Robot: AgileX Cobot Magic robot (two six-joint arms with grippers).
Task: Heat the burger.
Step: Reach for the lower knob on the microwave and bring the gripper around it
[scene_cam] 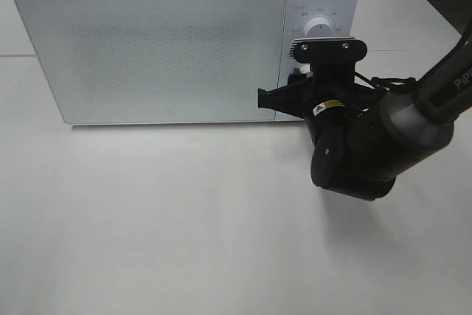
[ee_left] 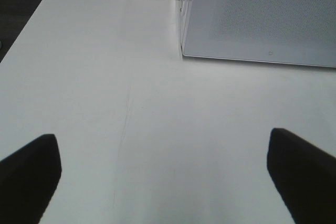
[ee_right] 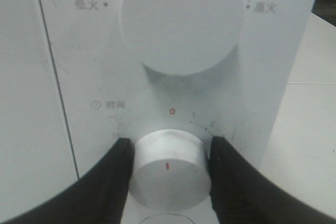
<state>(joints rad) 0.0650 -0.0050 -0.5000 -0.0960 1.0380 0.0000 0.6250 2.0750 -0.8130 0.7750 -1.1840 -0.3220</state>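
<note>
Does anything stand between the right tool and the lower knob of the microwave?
Nothing visible does. The right tool has its fingers on both sides of the lower knob, seemingly touching it. The microwave door is shut.

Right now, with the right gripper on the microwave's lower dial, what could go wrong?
The right gripper pinches the smooth timer knob; its fingers could slip while turning, or overshoot the intended mark. The microwave door is frosted, so whether the burger is inside cannot be confirmed.
</note>
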